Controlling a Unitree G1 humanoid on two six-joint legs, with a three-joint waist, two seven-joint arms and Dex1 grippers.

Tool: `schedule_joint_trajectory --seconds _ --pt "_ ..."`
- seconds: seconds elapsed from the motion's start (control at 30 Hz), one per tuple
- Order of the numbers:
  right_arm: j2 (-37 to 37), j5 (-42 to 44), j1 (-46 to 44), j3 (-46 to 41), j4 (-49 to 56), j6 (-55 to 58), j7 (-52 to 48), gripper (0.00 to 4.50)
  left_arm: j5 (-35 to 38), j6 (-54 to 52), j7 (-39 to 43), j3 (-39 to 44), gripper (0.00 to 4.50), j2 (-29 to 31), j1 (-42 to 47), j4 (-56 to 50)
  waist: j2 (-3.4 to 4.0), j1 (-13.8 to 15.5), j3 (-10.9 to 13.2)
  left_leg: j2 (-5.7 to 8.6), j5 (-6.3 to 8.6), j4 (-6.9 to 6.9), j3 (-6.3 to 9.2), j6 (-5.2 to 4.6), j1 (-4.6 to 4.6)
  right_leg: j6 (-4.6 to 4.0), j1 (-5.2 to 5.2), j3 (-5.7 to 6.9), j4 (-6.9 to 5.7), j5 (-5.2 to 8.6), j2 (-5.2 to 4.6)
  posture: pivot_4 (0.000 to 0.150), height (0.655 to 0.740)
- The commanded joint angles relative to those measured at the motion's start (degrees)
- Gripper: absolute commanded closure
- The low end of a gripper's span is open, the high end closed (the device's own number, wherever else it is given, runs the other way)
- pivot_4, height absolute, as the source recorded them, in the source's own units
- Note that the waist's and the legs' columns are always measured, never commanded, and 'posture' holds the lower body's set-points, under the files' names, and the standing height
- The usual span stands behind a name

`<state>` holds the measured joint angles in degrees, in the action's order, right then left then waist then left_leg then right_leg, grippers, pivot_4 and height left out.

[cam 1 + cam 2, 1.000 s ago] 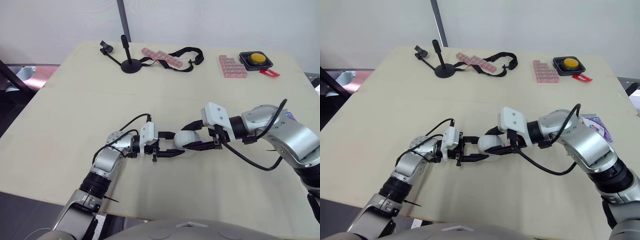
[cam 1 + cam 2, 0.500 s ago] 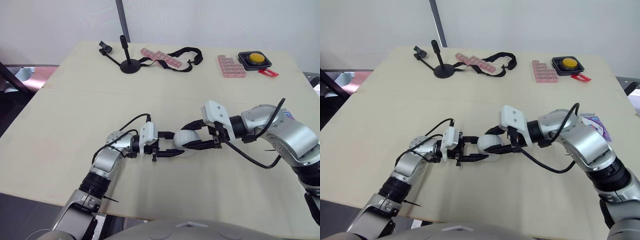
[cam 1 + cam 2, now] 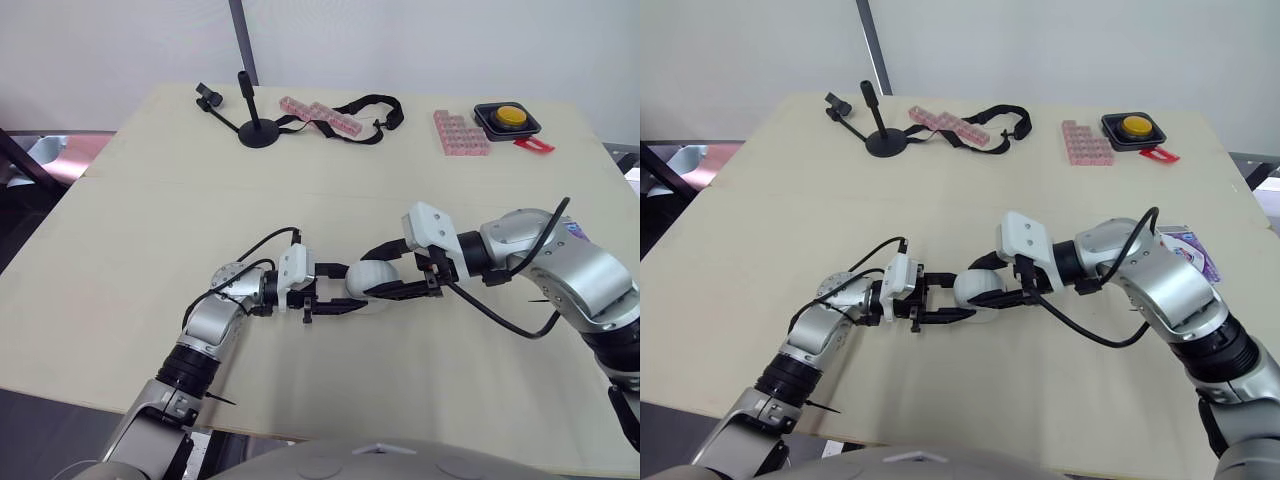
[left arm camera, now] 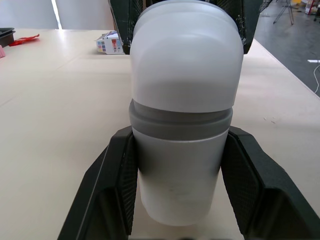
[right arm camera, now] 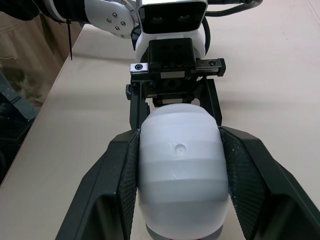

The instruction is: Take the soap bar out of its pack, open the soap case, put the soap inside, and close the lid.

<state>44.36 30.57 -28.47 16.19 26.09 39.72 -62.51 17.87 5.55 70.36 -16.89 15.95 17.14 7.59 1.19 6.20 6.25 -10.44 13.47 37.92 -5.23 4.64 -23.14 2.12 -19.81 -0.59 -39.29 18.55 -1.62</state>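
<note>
The white oval soap case (image 3: 370, 280) is in the air above the table's middle, held from both ends. My left gripper (image 3: 343, 291) is shut on its base end, the black fingers (image 4: 117, 170) pressing each side. My right gripper (image 3: 375, 282) is shut on the lid end, its fingers (image 5: 122, 175) hugging the rounded white shell (image 5: 180, 175). In the left wrist view a grey band (image 4: 180, 122) shows between the lid (image 4: 185, 55) and the base. The purple and white soap pack (image 3: 1189, 250) lies near the table's right edge, behind my right arm.
At the back of the table stand a black stand (image 3: 258, 130), a strip of pink blocks (image 3: 320, 110) with a black strap (image 3: 375, 105), a pink block tray (image 3: 462, 133), a yellow button box (image 3: 511, 117) and a red tag (image 3: 535, 146).
</note>
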Motion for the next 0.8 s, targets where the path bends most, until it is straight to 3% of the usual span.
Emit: schedule_joint_trajectory --seconds 0.03,0.47,0.53,0.67,0.8 --pt "-0.16 -2.20 0.50 0.94 -2.08 0.87 1.04 2.54 0.44 1.05 0.85 -0.40 2.61 0.43 -0.44 -2.68 0.00 -0.09 -0.02 0.00 0.00 0.00 0.00 0.00 0.01 0.00 0.00 0.00 0.00 0.00 0.00 0.150 0.7343" --pt "-0.11 -2.07 0.96 1.08 -2.25 1.33 1.00 2.54 0.54 0.91 0.69 -0.48 2.61 0.48 -0.74 -2.94 -0.01 -0.19 -0.06 -0.01 0.00 0.00 -0.01 0.00 0.08 0.00 0.04 -0.02 0.00 0.00 0.00 0.150 0.7343" --pt "0.03 -2.64 0.89 1.06 -2.44 0.46 0.86 1.49 0.52 0.89 0.66 -0.54 2.61 0.47 -0.80 -2.99 -0.01 -0.16 -0.06 -0.01 0.00 0.00 -0.02 0.00 0.08 0.00 0.05 -0.03 0.00 0.00 0.00 0.150 0.7343" --pt "-0.20 -3.53 0.83 0.83 -2.55 -0.64 0.78 0.17 0.43 0.79 0.64 -0.55 2.61 0.44 -0.98 -3.19 0.03 -0.02 -0.05 0.02 0.00 0.00 -0.02 0.00 -0.06 0.00 -0.04 -0.02 0.01 0.00 -0.02 0.150 0.7343" --pt "-0.36 -3.56 0.97 0.51 -1.98 -0.25 0.46 0.03 0.40 0.65 0.57 -0.58 2.61 0.35 -0.99 -3.24 0.03 0.01 -0.05 0.00 0.00 0.01 -0.02 0.00 -0.11 0.00 -0.10 -0.02 0.00 0.00 0.01 0.150 0.7343"
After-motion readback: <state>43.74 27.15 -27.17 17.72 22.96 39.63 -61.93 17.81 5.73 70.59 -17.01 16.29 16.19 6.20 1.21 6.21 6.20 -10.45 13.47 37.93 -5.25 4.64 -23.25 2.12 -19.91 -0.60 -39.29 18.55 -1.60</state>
